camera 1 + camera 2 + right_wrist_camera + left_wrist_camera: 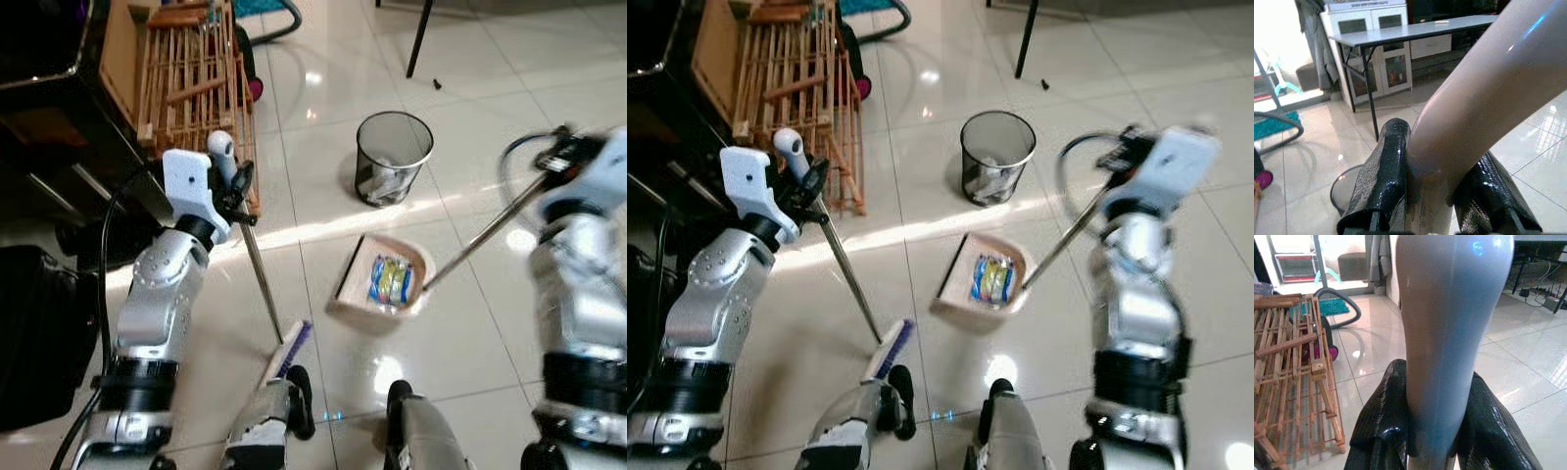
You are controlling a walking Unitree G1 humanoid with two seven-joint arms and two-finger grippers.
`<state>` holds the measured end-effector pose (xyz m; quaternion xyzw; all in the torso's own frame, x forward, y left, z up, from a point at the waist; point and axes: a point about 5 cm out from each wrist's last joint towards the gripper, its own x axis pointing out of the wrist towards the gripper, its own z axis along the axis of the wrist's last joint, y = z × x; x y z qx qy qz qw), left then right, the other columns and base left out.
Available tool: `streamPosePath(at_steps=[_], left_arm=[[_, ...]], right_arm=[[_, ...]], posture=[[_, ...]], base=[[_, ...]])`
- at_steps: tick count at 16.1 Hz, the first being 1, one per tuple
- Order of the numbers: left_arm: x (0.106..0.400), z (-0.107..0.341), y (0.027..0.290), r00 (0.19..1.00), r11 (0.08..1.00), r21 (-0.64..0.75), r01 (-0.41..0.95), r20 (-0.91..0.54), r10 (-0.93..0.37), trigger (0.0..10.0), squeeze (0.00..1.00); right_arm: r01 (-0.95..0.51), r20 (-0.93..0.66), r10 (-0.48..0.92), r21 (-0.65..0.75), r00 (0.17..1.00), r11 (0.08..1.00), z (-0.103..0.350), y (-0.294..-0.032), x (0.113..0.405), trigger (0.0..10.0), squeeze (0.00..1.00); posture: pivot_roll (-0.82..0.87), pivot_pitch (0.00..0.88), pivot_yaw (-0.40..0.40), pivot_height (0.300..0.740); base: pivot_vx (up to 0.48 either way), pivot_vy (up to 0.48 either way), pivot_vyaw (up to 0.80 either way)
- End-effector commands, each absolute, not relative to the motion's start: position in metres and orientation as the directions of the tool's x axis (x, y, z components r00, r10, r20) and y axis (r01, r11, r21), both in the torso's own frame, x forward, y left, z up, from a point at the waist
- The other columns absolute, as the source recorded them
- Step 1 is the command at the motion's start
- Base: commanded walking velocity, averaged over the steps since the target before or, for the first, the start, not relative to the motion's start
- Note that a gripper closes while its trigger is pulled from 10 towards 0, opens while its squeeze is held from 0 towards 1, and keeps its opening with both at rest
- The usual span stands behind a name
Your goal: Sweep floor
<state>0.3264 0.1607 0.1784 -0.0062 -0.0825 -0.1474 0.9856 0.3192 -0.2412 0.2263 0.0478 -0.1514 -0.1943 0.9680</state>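
Note:
My left gripper (238, 186) is shut on the white grip of a broom (259, 264), whose metal pole slants down to the purple brush head (291, 351) on the tiles by my feet. In the left wrist view the fingers (1382, 421) clamp the pale handle (1449, 333). My right gripper (1125, 155) is shut on the long handle of a beige dustpan (353, 294), which hangs just above the floor holding a blue and yellow wrapper (390, 280). The right wrist view has the fingers (1386, 176) around that handle (1474, 112).
A black mesh wastebasket (392, 157) with some rubbish inside stands just beyond the dustpan. A wooden rack (196, 73) leans at the far left beside dark furniture (49, 88). A black table leg (421, 37) stands farther back. Glossy white tiles lie around the dustpan.

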Motion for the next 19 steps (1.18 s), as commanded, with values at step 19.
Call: streamPosePath(at_steps=[19], left_arm=[[0.307, 0.171, 0.168, 0.956, 0.965, 0.152, 0.216, 0.168, -0.24, 10.0, 0.0]], right_arm=[[0.214, 0.451, -0.295, 0.222, 0.843, 0.951, 0.337, -0.25, 0.307, 10.0, 0.0]], posture=[[-0.02, 0.118, 0.076, 0.74]], base=[[0.101, 0.0, 0.0]])
